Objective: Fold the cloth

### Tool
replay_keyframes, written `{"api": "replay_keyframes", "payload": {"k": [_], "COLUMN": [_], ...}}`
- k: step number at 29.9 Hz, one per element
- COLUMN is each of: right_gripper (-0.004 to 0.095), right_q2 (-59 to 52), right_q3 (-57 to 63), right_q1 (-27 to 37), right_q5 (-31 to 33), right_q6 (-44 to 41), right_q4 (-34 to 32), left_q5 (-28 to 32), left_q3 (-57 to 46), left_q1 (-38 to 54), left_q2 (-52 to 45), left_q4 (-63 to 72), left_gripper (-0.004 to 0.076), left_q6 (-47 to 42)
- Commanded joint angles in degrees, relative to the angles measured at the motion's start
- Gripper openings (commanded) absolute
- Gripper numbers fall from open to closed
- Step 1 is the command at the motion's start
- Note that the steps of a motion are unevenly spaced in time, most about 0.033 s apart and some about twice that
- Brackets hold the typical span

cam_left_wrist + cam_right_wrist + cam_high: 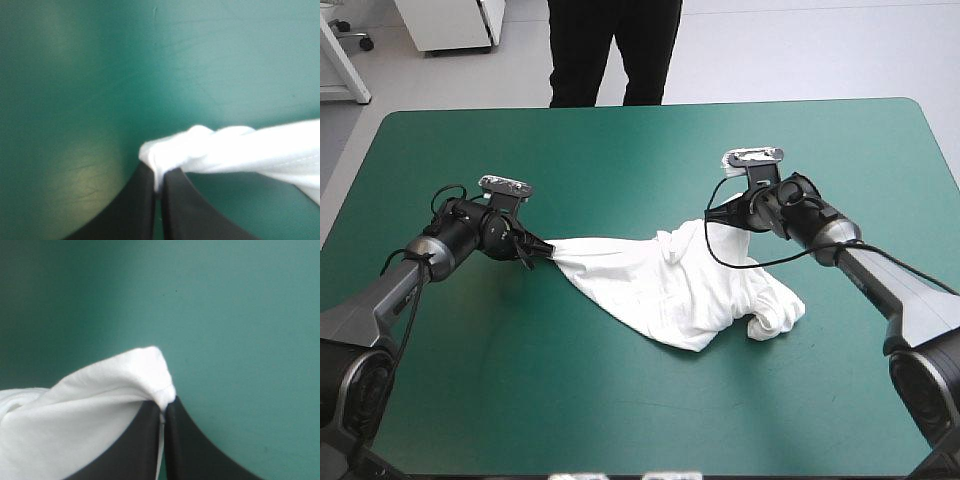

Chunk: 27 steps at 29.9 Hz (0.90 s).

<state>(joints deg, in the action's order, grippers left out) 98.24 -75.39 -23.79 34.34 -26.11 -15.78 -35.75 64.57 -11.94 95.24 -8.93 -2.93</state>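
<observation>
While the white T-shirt (670,285) is laid crumpled across the middle of the teal-green cover (620,160), one bunched corner is pinched between the nearly closed black fingers of the left gripper (538,250). Another fold is clamped by the right gripper (712,216), whose fingers are likewise pressed together on the fabric.

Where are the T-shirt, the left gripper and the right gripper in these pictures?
T-shirt (655,288): high view, middle of the white fabric.
left gripper (160,175): left wrist view, between its fingertips, pinching fabric.
right gripper (164,406): right wrist view, between its fingertips, pinching fabric.
</observation>
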Motion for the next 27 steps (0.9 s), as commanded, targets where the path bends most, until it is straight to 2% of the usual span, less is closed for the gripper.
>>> {"api": "replay_keyframes", "payload": {"k": [1, 3, 5, 8, 10, 12, 14, 15, 23, 27], "right_gripper": [0.0008, 0.0070, 0.0189, 0.0405, 0.0540, 0.0604, 0.0602, 0.0591, 0.0472, 0.0464], "right_q2": [0.13, 1.16, 2.22, 2.58, 2.45, 1.52, 0.13, -0.85, -10.92, -15.37], "right_q3": [-3.18, -3.66, -3.77, -3.89, -5.11, -6.76, -8.62, -9.74, -13.67, -13.67], "right_q1": [0.44, 0.44, 0.53, 0.53, 0.53, 0.53, 0.53, 0.53, 0.53, 0.53], "right_q5": [-1.75, -0.40, 1.58, 4.54, 7.25, 9.74, 12.18, 13.74, 26.14, 28.65], "right_q6": [0.98, 1.32, 3.66, 8.45, 9.42, 10.50, 10.93, 11.17, 12.81, 13.49], "right_q4": [-1.22, -0.46, 1.76, 6.31, 6.91, 6.91, 6.91, 7.01, 9.31, 11.66], "left_q5": [2.74, 2.71, 2.71, 2.50, 1.39, 0.31, -1.04, -1.91, -7.70, -8.54], "left_q3": [1.69, 1.69, 1.69, 1.69, 2.50, 3.55, 4.52, 5.15, 6.32, 6.32], "left_q1": [0.06, 0.06, 0.06, 0.06, 0.06, 0.06, 0.06, 0.06, 0.06, 0.06], "left_q2": [-1.00, -0.45, -0.07, -0.19, -0.76, -2.05, -3.64, -5.00, -14.09, -15.72], "left_q4": [-0.80, -0.80, -0.80, -0.80, -0.80, -0.95, -1.25, -1.25, -1.67, -1.45], "left_gripper": [-0.0009, -0.0005, 0.0027, 0.0203, 0.0359, 0.0496, 0.0559, 0.0566, 0.0564, 0.0562], "left_q6": [-0.88, -0.94, -0.94, -0.30, -0.30, 0.25, 1.35, 2.45, 5.60, 5.83]}}
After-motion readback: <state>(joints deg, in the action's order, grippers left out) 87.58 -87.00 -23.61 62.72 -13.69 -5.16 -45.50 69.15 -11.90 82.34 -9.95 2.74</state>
